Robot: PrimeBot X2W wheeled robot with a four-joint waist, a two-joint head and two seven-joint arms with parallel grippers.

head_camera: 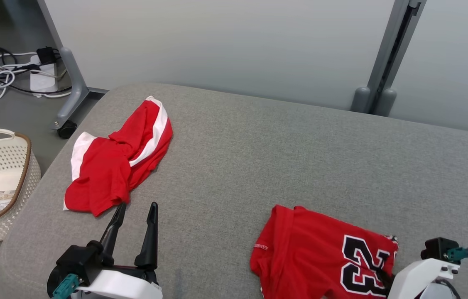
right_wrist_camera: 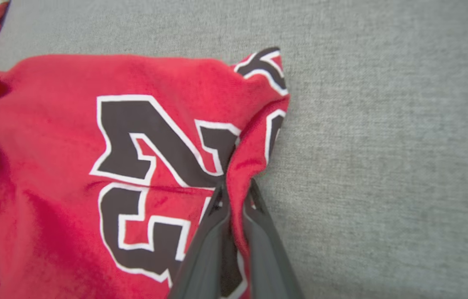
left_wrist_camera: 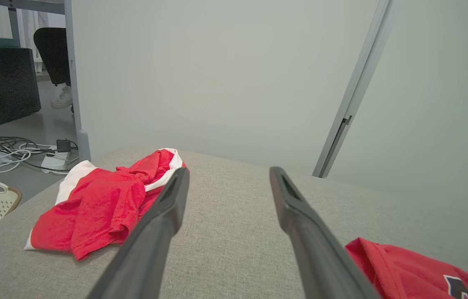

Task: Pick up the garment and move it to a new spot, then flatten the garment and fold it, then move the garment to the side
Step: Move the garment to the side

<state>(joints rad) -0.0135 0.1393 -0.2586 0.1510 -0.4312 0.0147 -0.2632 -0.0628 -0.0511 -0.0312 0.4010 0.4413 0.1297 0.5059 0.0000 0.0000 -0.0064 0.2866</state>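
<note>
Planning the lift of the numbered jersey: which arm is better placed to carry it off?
Right. The right tool is shut on a fold of the numbered jersey; the left tool stands open over bare cushion, near the other red garment.

One red jersey with black number (right_wrist_camera: 42, 124) was matt knit cloth; grey table (head_camera: 283, 149) was coarse woven fabric; cream perforated basket (head_camera: 33, 176) was plastic.
</note>
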